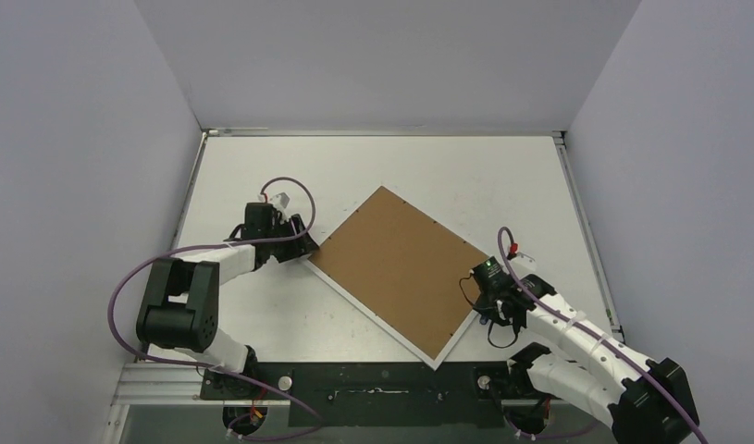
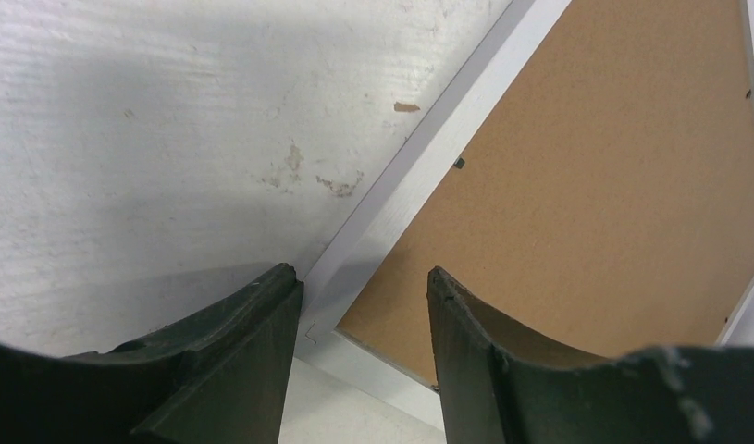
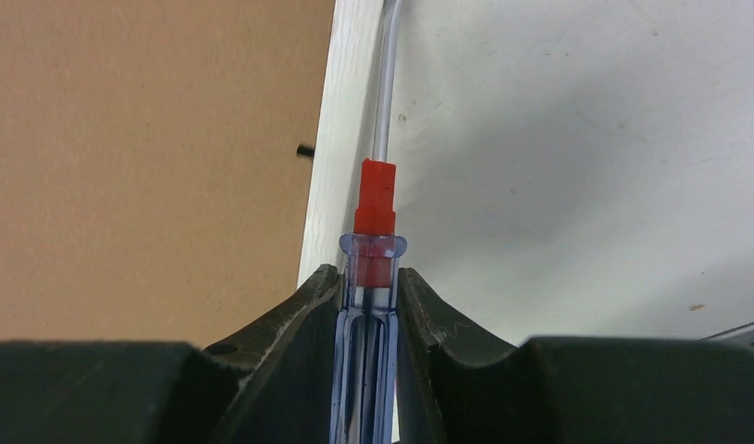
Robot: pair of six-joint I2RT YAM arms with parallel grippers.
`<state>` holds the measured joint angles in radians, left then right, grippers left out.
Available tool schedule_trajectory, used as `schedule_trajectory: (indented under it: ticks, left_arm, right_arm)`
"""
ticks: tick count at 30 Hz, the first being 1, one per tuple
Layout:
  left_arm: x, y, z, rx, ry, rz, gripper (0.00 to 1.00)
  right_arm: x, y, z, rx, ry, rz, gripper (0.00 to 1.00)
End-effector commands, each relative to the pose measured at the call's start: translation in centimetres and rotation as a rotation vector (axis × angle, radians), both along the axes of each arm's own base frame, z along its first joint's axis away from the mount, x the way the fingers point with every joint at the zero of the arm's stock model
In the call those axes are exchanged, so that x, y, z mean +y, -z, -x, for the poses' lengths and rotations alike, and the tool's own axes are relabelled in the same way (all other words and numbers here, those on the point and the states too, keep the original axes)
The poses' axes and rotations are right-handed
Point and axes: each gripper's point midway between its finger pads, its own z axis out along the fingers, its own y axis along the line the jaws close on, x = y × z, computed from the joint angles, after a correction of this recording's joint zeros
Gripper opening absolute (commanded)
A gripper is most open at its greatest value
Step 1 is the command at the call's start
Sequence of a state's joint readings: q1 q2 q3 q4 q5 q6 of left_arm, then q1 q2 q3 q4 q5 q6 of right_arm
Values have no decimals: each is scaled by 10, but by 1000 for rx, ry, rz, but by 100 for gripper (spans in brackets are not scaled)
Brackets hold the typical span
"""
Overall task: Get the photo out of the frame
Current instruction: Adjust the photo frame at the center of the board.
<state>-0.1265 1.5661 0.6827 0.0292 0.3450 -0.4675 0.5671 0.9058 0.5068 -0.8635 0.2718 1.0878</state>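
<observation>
Lying face-down on white table (image 1: 262, 176), frame (image 1: 396, 268) shows brown back; grey walls (image 1: 77, 139) around. L gripper (image 2: 362, 276) half-open over its corner. R gripper (image 3: 368, 274) clamps screwdriver (image 3: 373, 199).

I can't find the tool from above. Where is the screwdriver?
The screwdriver is clamped in the right gripper, in the right wrist view, its shaft running beside the white edge of the frame.
</observation>
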Motion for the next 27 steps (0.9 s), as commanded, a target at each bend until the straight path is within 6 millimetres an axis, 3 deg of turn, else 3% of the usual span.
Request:
schedule_trajectory:
  ticks: [1, 5, 11, 21, 27]
  left_arm:
    - [-12, 15, 45, 130, 14, 12, 49]
    - [-19, 17, 64, 138, 1, 23, 48]
    - [-23, 27, 103, 177, -42, 58, 47]
    - [-31, 21, 155, 149, -39, 107, 46]
    - [-36, 16, 183, 129, -37, 105, 45]
  right_arm:
    - [29, -23, -36, -96, -81, -100, 0]
    - [35, -21, -48, -76, -122, -146, 0]
    - [24, -20, -65, -57, -138, -166, 0]
    - [10, -9, -84, -19, -157, -247, 0]
    - [-14, -35, -103, -100, -109, -147, 0]
